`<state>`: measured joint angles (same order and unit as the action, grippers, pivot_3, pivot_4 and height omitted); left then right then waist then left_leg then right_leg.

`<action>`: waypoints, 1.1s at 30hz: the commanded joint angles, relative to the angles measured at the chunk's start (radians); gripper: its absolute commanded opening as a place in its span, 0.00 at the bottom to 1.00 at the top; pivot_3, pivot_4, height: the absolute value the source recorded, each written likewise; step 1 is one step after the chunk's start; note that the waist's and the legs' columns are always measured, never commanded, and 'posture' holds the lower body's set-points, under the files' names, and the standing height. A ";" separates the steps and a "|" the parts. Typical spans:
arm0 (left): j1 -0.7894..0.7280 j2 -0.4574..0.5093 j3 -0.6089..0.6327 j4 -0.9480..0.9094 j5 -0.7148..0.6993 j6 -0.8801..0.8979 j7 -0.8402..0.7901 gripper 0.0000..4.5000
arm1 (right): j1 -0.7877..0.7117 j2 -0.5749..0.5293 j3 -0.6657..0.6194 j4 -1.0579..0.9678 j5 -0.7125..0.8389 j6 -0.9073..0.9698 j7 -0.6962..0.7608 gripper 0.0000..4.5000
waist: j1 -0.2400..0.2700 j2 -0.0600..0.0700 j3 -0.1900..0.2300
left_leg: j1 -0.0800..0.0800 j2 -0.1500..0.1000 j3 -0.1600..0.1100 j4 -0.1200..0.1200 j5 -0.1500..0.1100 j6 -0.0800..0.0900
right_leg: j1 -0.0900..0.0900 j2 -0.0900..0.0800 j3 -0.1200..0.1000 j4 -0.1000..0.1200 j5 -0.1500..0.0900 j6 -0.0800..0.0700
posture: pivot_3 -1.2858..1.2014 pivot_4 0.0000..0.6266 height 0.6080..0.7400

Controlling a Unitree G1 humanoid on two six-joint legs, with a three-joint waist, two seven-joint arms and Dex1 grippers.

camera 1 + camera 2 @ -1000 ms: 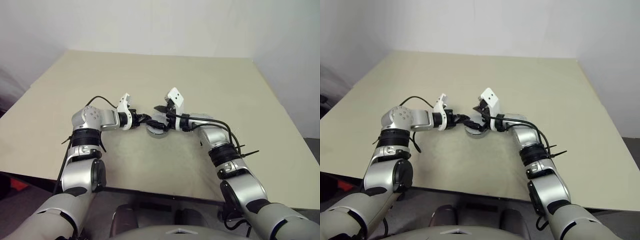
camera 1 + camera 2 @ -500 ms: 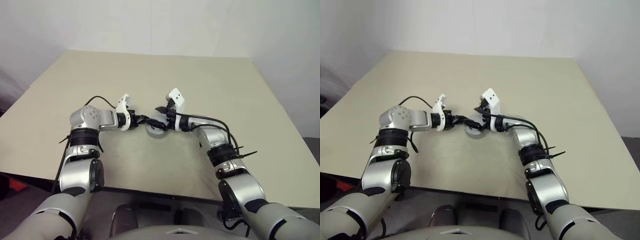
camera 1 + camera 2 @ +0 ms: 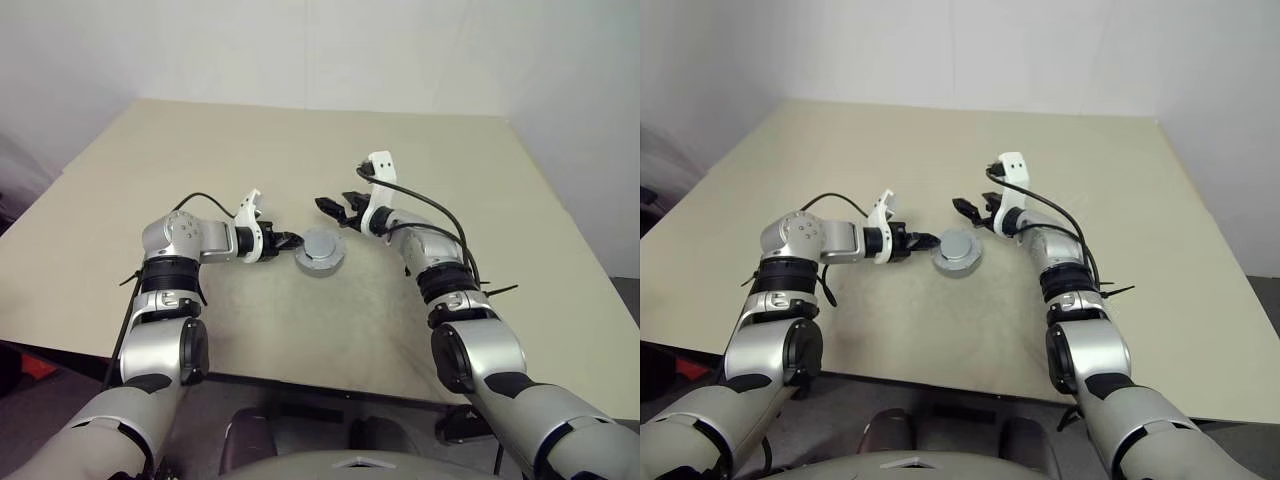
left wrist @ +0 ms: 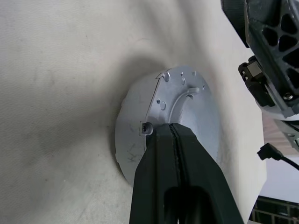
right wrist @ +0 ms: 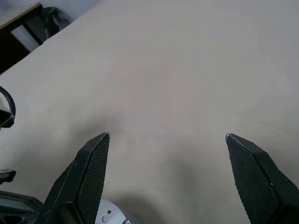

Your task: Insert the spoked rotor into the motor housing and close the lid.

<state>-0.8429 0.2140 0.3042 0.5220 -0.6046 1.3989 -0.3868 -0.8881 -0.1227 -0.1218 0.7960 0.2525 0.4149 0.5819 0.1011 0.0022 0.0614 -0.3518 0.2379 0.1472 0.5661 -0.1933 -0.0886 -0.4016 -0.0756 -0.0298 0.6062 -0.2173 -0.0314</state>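
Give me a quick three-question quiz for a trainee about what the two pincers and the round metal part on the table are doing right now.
1. True or false: the right pincer is clamped on the lid.
2. Which pincer is shut: A) the left pincer, B) the right, C) both?
3. Fill in: the lid sits on top of the motor housing, which rests on the ______.

Key
1. False: its fingers stand wide apart, off the lid.
2. A: the left fingers are pressed together at the lid's edge.
3. Table.
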 commanded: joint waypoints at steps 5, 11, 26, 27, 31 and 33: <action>0.010 -0.004 -0.034 -0.051 -0.017 0.034 -0.042 0.00 | -0.086 -0.075 -0.093 -0.017 0.122 0.351 0.001 1.00 | 0.008 0.000 0.000 | -0.001 0.000 0.000 0.001 0.000 0.000 | 0.000 0.000 0.000 0.000 0.000 0.000 | 0.52 0.00 1.00; 0.015 -0.004 -0.037 -0.055 -0.014 0.029 -0.048 0.00 | -0.105 -0.175 -0.087 -0.057 0.171 0.585 0.076 1.00 | 0.012 0.000 0.000 | -0.001 0.000 0.000 0.002 0.000 0.000 | 0.000 0.000 0.000 0.001 0.000 0.000 | 0.52 0.00 1.00; 0.031 0.004 -0.039 -0.077 -0.009 0.030 -0.052 0.00 | 0.024 -0.277 0.025 0.001 0.150 0.694 0.289 1.00 | 0.029 0.000 0.000 | 0.000 0.001 0.000 0.007 0.000 0.000 | 0.001 0.000 0.000 0.003 0.001 0.001 | 0.52 0.00 1.00; 0.032 0.004 -0.038 -0.080 -0.009 0.032 -0.051 0.00 | 0.034 -0.278 0.030 0.009 0.147 0.687 0.298 1.00 | 0.028 0.000 0.000 | 0.000 0.001 0.000 0.007 0.000 0.000 | 0.001 -0.001 0.000 0.004 0.001 0.001 | 0.52 0.00 1.00; 0.036 0.005 -0.035 -0.089 -0.007 0.037 -0.047 0.00 | 0.059 -0.283 0.050 -0.013 0.156 0.717 0.336 1.00 | 0.030 0.000 0.000 | 0.000 0.001 0.000 0.007 0.000 0.000 | 0.001 0.000 0.000 0.005 0.001 0.001 | 0.52 0.00 1.00; 0.039 0.007 -0.034 -0.091 -0.006 0.037 -0.046 0.00 | 0.075 -0.279 0.062 -0.049 0.171 0.750 0.354 1.00 | 0.031 0.000 0.000 | 0.001 0.001 0.000 0.008 0.000 0.000 | 0.002 0.000 0.000 0.004 0.000 0.001 | 0.52 0.00 1.00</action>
<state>-0.8028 0.2131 0.2701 0.4612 -0.6063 1.4302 -0.4340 -0.8382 -0.4040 -0.0915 0.7612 0.4146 1.1139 0.9212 0.1317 0.0023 0.0611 -0.3512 0.2389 0.1472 0.5743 -0.1933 -0.0884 -0.3996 -0.0760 -0.0297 0.6107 -0.2167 -0.0309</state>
